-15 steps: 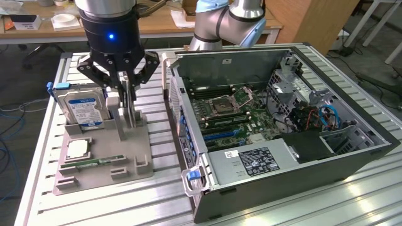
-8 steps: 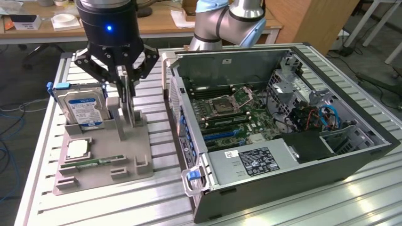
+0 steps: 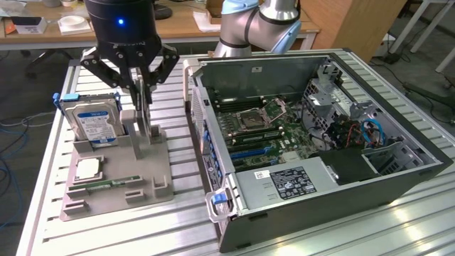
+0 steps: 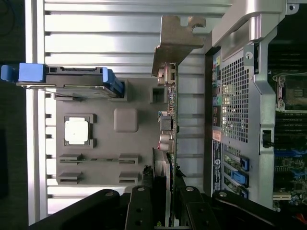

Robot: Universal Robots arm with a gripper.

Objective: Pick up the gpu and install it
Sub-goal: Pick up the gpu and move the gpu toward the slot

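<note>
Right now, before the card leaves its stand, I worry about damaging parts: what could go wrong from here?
1. The gripper pinches the thin gpu by its edge, away from its silver bracket; it could tilt or slip once lifted.
2. The hard drive stands close by in the same gray fixture; a sideways swing might knock it.
3. The computer case sits close on the other side; the bracket could snag it.

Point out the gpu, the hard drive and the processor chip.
gpu (image 4: pixel 175 40): wrist view, on its silver end bracket.
hard drive (image 3: pixel 94 124): exterior view, on its blue-white label.
processor chip (image 3: pixel 87 169): exterior view, on its metal top.
</note>
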